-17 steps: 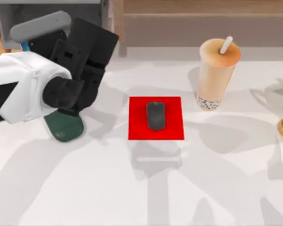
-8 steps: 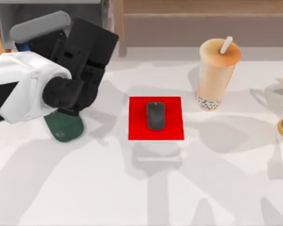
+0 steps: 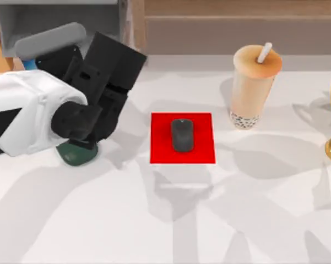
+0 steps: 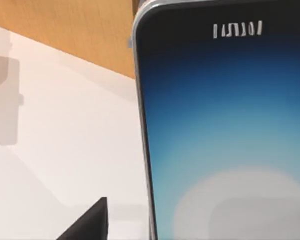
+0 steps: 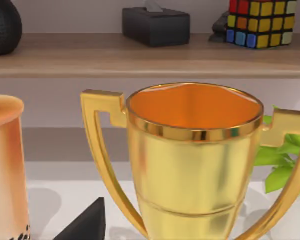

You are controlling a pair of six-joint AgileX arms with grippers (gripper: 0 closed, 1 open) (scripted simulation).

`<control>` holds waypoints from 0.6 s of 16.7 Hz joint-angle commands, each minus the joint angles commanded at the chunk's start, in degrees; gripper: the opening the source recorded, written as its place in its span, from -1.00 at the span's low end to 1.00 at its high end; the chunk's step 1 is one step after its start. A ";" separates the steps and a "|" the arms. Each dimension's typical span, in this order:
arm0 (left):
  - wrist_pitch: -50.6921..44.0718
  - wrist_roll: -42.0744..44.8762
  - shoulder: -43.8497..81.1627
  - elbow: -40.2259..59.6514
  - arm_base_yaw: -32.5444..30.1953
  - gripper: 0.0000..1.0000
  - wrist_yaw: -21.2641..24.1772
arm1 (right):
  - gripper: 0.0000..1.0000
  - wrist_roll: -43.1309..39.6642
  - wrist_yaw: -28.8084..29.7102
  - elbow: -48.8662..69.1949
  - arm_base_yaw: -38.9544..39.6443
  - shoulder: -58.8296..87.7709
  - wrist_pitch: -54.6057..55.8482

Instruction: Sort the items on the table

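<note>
The left gripper hovers over the dark green phone stand at the table's left; finger state cannot be determined. The smartphone sits directly before the wrist camera. Judged rigid, thin, slippery: grip its long edges.

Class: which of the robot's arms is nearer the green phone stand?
Left. The left arm hangs directly over the phone stand at the table's left; the right arm faces the gold trophy at the far right.
</note>
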 joint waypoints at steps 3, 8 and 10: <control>-1.36 -1.45 -2.45 -1.91 -0.29 1.00 -0.18 | 1.00 0.00 0.00 0.00 0.00 0.00 0.00; -1.42 -1.46 -2.50 -1.87 -0.01 1.00 -0.05 | 1.00 0.00 0.00 0.00 0.00 0.00 0.00; -0.82 -0.39 -4.37 -3.34 0.46 1.00 1.81 | 1.00 0.00 0.00 0.00 0.00 0.00 0.00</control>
